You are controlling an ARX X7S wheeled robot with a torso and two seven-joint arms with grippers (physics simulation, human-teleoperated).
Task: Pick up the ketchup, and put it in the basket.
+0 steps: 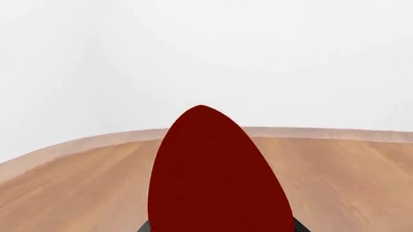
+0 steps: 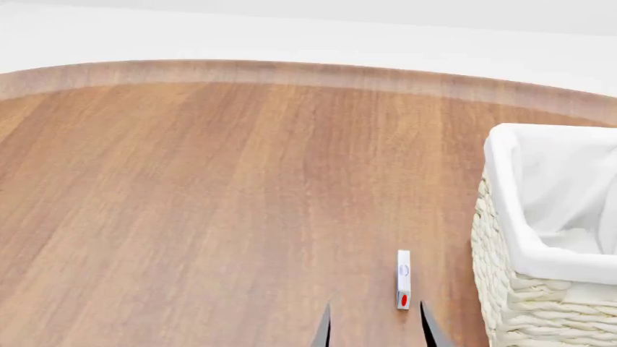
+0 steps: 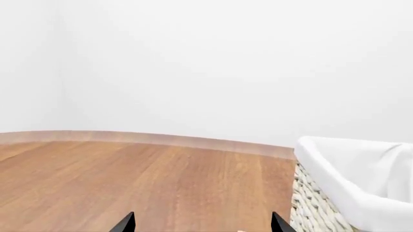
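Note:
A smooth dark-red tapered body, the ketchup (image 1: 216, 174), fills the middle of the left wrist view; no cap or label shows. My left gripper (image 1: 219, 228) is shut on it, with only dark finger edges showing on both sides of it. This gripper is out of the head view. The basket (image 2: 501, 289), cream wicker with a white liner, stands at the table's right and shows again as the basket (image 3: 322, 212) in the right wrist view. My right gripper (image 2: 376, 331) hangs open just left of the basket; the right gripper (image 3: 201, 224) holds nothing.
A small white box with a red spot (image 2: 403, 279) lies on the wooden table (image 2: 193, 217) between the right fingertips and ahead of them, close to the basket. The table's curved far edge (image 2: 289, 70) runs in front of a white wall.

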